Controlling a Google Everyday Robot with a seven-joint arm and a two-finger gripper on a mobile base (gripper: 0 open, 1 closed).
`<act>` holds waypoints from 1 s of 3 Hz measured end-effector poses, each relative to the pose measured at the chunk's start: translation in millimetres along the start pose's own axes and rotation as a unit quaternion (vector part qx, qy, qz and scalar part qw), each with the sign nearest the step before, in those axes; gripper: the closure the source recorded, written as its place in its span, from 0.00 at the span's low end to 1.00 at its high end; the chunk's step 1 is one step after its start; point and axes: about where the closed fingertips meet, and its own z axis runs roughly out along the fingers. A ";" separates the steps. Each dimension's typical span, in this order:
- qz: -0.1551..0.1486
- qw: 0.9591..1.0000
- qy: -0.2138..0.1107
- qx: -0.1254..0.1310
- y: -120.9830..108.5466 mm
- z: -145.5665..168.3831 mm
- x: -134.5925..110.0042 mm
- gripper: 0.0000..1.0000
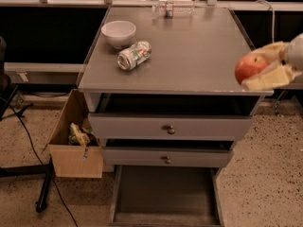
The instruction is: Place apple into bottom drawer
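Note:
The red-orange apple is held in the air at the right, above the front right corner of the grey cabinet top. My gripper comes in from the right edge, its pale fingers shut around the apple. The bottom drawer stands pulled out below, a wide shallow tray with a dark grey inside and nothing in it. It lies well down and to the left of the apple.
A white bowl and a crushed silver can sit on the cabinet top at the back left. Two upper drawers with round knobs are shut or nearly so. A cardboard box stands to the left of the cabinet, with cables on the floor.

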 end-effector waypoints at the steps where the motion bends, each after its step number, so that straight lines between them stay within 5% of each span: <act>1: -0.005 1.000 0.000 -0.015 54.1 9.4 14.0 1.00; 3: -0.029 0.999 0.004 -0.014 116.5 57.9 70.0 1.00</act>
